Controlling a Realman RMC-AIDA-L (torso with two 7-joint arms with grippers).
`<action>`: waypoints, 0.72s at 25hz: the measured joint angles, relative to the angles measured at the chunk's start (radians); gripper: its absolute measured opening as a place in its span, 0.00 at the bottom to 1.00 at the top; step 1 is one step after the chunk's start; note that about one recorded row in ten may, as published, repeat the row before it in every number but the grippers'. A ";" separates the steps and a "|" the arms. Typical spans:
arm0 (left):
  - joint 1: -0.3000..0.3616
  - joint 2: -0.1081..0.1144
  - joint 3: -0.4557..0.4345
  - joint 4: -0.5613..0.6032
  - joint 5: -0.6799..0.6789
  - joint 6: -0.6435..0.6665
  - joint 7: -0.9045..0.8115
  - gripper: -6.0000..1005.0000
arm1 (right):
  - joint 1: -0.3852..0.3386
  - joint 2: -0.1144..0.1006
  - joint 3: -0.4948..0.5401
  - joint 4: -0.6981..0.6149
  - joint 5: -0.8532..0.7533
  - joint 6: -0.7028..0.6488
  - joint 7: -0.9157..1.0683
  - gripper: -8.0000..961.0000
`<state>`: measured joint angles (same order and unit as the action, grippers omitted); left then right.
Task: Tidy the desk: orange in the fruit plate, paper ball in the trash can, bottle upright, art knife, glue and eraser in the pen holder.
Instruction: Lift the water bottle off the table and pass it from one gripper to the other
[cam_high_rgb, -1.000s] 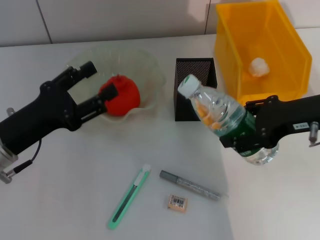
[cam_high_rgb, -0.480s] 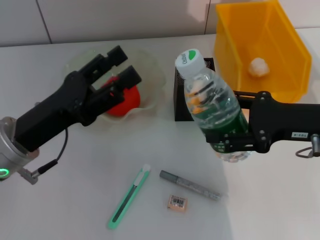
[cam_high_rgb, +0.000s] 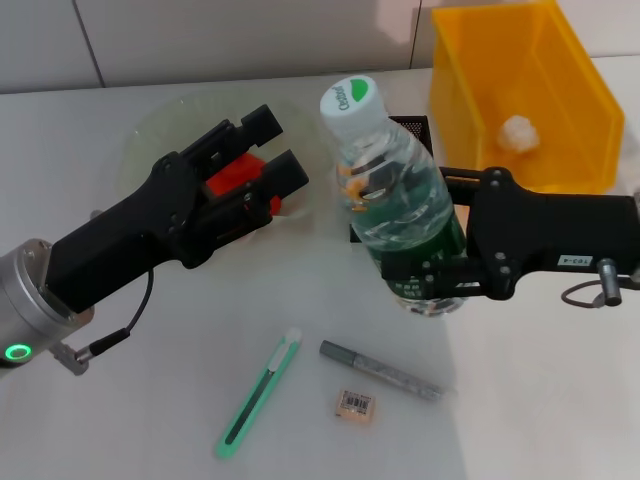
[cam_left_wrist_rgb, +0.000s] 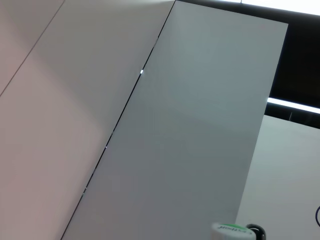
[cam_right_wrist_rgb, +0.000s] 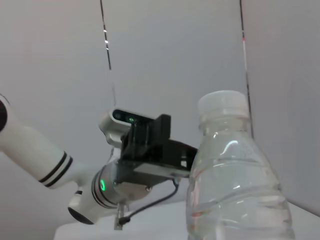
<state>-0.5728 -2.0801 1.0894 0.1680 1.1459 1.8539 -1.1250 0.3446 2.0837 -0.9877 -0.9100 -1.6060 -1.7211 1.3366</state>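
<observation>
My right gripper is shut on the bottle at its green label. It holds the bottle nearly upright, white cap on top, in front of the black mesh pen holder. The bottle also shows in the right wrist view. My left gripper is open and empty, raised above the fruit plate. The orange lies in the plate, mostly hidden behind the fingers. The paper ball lies in the yellow trash can. The green art knife, grey glue stick and eraser lie on the table near the front.
The trash can stands at the back right, close behind my right arm. The pen holder is largely hidden by the bottle. The left wrist view shows only wall panels and the bottle cap. The right wrist view shows my left arm beyond the bottle.
My right gripper has carried the bottle leftward and turned it from tilted to nearly upright. My left gripper has risen from the orange and moved right, still open.
</observation>
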 joint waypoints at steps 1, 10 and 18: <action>0.000 0.000 0.000 -0.003 0.001 -0.001 0.002 0.69 | 0.007 0.001 0.000 0.007 0.000 -0.002 -0.001 0.81; -0.004 0.000 0.029 -0.015 0.003 0.004 0.039 0.68 | 0.085 0.000 -0.020 0.110 0.001 0.000 -0.012 0.81; -0.012 0.000 0.029 -0.015 -0.001 0.015 0.052 0.68 | 0.109 0.001 -0.067 0.148 0.001 0.018 -0.013 0.81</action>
<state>-0.5852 -2.0801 1.1182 0.1533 1.1451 1.8692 -1.0734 0.4534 2.0847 -1.0551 -0.7619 -1.6045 -1.7035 1.3232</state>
